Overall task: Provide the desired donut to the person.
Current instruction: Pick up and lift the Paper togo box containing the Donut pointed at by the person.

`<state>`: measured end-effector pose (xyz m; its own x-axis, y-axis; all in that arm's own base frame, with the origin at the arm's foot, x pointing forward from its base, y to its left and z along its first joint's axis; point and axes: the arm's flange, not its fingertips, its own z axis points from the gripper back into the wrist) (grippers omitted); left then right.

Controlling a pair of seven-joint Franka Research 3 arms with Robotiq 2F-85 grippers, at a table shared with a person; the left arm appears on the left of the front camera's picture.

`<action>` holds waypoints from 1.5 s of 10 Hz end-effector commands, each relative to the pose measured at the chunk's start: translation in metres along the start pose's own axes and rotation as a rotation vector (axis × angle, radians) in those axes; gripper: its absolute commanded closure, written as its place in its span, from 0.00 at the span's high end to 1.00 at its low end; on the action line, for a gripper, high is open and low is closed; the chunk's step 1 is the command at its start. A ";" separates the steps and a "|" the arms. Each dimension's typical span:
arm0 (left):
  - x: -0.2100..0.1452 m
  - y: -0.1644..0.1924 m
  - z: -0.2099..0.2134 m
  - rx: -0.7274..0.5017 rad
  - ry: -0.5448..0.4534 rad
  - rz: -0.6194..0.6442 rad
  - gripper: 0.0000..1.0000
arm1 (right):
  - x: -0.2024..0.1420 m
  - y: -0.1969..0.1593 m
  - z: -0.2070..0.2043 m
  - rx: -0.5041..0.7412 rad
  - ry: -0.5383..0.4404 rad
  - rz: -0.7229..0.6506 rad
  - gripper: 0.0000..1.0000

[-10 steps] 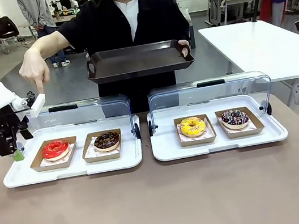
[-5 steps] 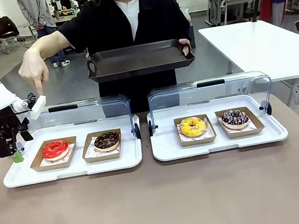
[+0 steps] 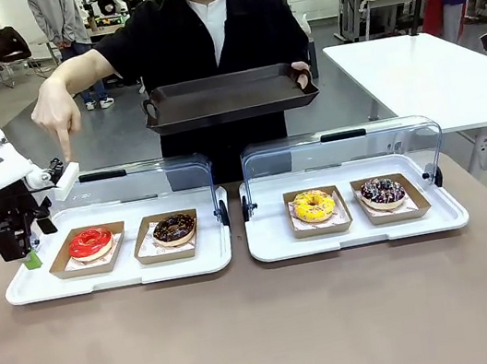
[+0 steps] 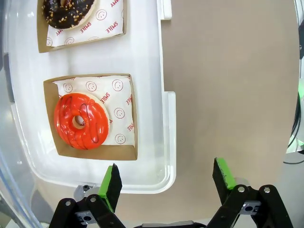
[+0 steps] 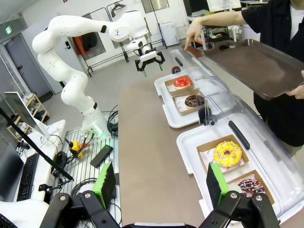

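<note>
White plastic tray (image 3: 119,276) at the left of the tan table (image 3: 268,327) holds two brown cardboard boats (image 3: 63,265) before its raised clear lid (image 3: 144,175). A red-glazed ring donut (image 3: 90,242) sits in the left boat and a chocolate donut (image 3: 175,228) with pale crumbs in the right. A matching right tray (image 3: 355,236) carries a yellow-iced donut (image 3: 314,204) and a dark sprinkled donut (image 3: 382,190). The person (image 3: 199,30) at the far side holds a dark rectangular serving tray (image 3: 225,99) and points one hand (image 3: 54,111) down above the red donut. The left gripper (image 4: 166,176) hovers just off that tray's left end, jaws spread and empty. The right gripper (image 5: 160,178), fingers likewise parted, hangs well apart from the trays.
</note>
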<state>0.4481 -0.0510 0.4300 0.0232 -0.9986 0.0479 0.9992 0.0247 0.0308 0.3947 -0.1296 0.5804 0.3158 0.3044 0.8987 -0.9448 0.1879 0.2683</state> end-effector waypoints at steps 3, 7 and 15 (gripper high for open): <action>0.005 0.009 -0.043 0.024 -0.011 -0.042 1.00 | 0.002 0.000 -0.001 0.003 -0.012 0.007 1.00; 0.005 0.019 -0.070 0.012 -0.021 -0.030 1.00 | 0.002 0.000 -0.001 0.003 -0.012 0.007 1.00; -0.014 0.035 -0.091 0.042 0.005 0.000 1.00 | 0.002 0.000 -0.001 0.003 -0.012 0.007 1.00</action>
<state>0.4784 -0.0466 0.3408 0.0357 -0.9983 0.0461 0.9973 0.0386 0.0629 0.3947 -0.1296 0.5804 0.3157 0.3044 0.8987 -0.9448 0.1878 0.2683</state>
